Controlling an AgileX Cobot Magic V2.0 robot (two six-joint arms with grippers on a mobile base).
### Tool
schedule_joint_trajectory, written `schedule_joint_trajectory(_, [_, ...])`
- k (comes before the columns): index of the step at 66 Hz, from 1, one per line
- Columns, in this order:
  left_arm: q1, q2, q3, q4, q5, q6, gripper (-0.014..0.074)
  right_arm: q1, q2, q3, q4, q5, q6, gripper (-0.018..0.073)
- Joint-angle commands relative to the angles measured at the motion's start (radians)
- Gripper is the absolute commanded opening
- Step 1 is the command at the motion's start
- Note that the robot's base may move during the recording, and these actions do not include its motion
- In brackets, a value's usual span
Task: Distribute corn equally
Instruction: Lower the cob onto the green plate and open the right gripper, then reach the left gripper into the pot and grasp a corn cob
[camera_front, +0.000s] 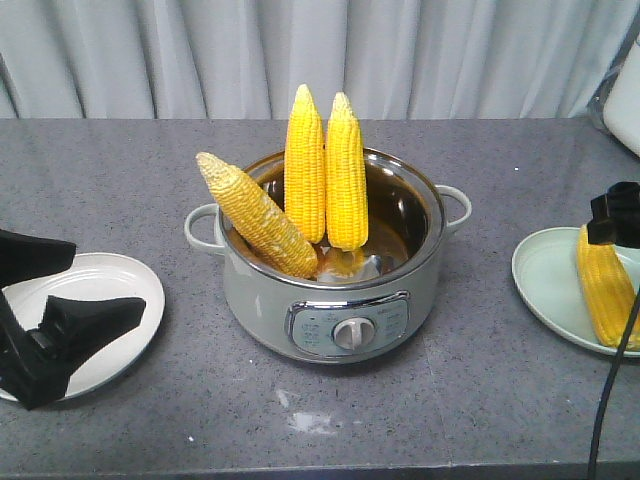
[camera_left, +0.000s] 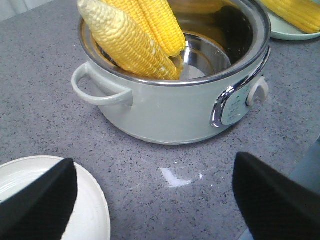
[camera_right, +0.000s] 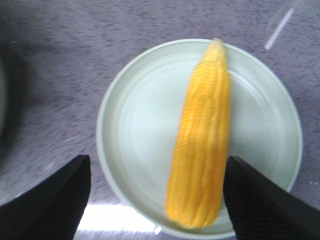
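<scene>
There are four pieces of corn here, and only one is on a plate. That cob (camera_right: 202, 145) lies flat on the pale green plate (camera_right: 145, 135), right under the right fingers (camera_right: 270, 200). The right fingers are spread wide, one on each side of the cob, and they hold nothing. They look to be up above it, not touching. The other three cobs are in the electric cooking pot (camera_front: 330, 290), which sits on the grey surface (camera_front: 480, 400) between the two sets of fingers. The leaning cob (camera_front: 255, 215) rests on the pot's rim on the side nearer the left fingers (camera_front: 90, 315), with its pale tip poking out toward them. The two upright cobs (camera_front: 305, 165) stand close together behind it, tips up, further from the left fingers. The left fingers are wide open too and hold nothing. They hang over the white plate (camera_front: 110, 272), which has no corn on it, and the pot is just ahead of them. So I think the job is about a quarter done. To be fair, each plate should get two cobs. That means the white plate needs two and the green plate needs one more. The leaning cob looks like the easiest one for the left fingers to take, since it sticks out their way.
</scene>
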Motion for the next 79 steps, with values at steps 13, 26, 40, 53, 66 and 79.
schedule_joint_trajectory(13, [-0.007,-0.006,-0.029,-0.034,-0.073,0.001,0.0589,0.064,-0.271,0.151,0.078,-0.060,-0.080,0.0496])
schedule_joint_trajectory(26, [-0.007,-0.006,-0.029,-0.034,-0.073,0.001,0.0589,0.217,-0.420,0.247,-0.037,-0.052,0.012,0.0464])
schedule_joint_trajectory(40, [-0.007,-0.005,-0.029,-0.038,-0.076,0.001,0.0589,0.253,-0.567,0.349,-0.099,-0.054,0.069,0.0458])
schedule_joint_trajectory(53, [-0.007,-0.005,-0.029,-0.070,-0.139,0.001,0.0590,0.253,-0.648,0.365,-0.091,-0.054,0.071,0.0458])
schedule_joint_trajectory(66, [-0.007,-0.005,-0.029,-0.130,-0.217,0.000,0.0627,0.253,-0.678,0.365,-0.092,-0.052,0.072,0.0458])
schedule_joint_trajectory(79, [-0.007,0.044,-0.058,-0.149,-0.291,0.005,0.0647,0.253,-0.678,0.365,-0.092,-0.052,0.072,0.0458])
